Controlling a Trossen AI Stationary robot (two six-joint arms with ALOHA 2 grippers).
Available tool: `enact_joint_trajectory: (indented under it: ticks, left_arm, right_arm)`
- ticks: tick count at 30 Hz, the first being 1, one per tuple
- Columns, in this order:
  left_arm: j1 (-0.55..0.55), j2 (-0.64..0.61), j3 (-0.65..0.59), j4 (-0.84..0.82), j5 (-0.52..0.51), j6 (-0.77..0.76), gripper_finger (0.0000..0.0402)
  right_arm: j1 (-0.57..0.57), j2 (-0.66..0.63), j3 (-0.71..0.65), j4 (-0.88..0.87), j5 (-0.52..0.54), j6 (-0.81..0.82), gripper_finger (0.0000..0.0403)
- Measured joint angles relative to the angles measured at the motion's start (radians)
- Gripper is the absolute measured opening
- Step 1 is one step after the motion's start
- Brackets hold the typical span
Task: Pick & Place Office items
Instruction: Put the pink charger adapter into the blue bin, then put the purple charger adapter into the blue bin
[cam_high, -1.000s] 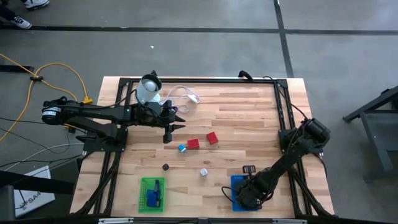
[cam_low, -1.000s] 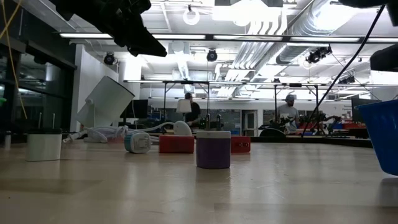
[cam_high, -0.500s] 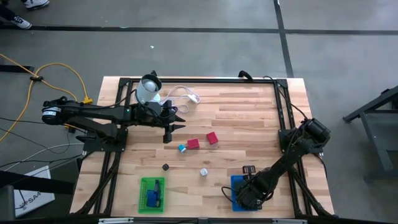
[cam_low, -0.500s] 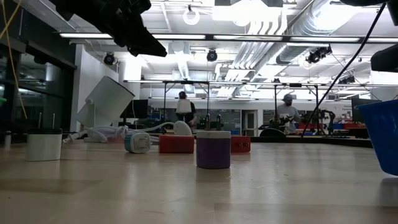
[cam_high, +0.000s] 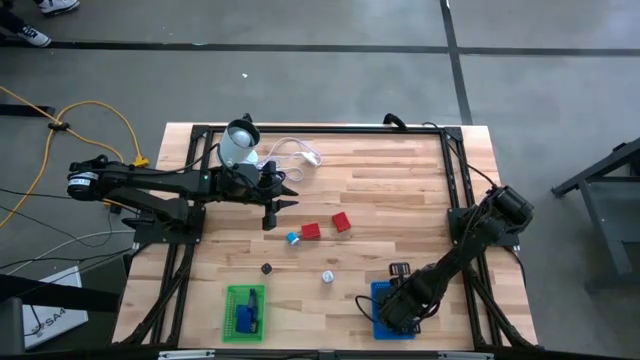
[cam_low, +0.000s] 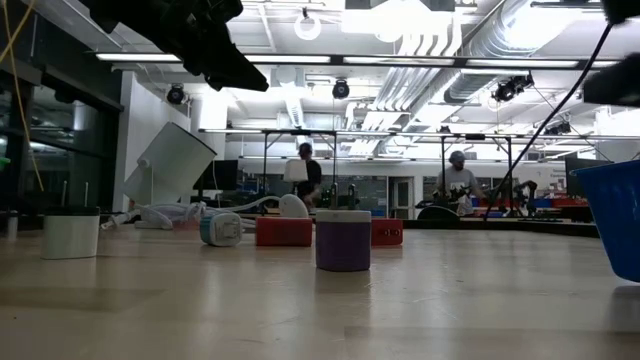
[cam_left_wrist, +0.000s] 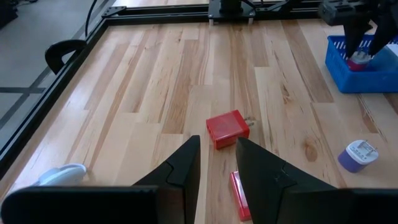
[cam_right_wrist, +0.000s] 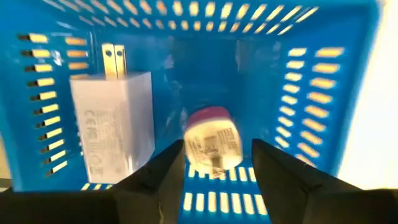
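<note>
Over the blue basket (cam_high: 383, 305) at the counter's (cam_high: 400, 200) near right corner hangs the right tool (cam_right_wrist: 214, 165), fingers parted with nothing between them; a pink-capped plug (cam_right_wrist: 213, 144) lies loose directly beyond, beside a white charger (cam_right_wrist: 112, 124) on the basket floor. Mid-counter, the left tool (cam_left_wrist: 217, 163), fingers narrow and holding nothing, hovers with the red block (cam_left_wrist: 227, 129) straight ahead of its tips; the left arm is the nearer to it.

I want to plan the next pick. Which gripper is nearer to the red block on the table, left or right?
Left. The left gripper hangs just beside the red block, mid-table. The right gripper is farther away, over the blue basket at the table's near edge.
</note>
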Motion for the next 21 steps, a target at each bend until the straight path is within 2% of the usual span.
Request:
enact_joint_trajectory:
  ticks: [8,21]
  left_arm:
    - [0.0,0.0,0.0,0.0,0.0,0.0,0.0098]
    - [0.0,0.0,0.0,0.0,0.0,0.0,0.0098]
  right_arm:
    - [-0.035,-0.097,0.0,0.001,0.011,-0.034,0.0166]
    - [-0.057,-0.112,0.0,0.056,0.007,-0.061,0.0166]
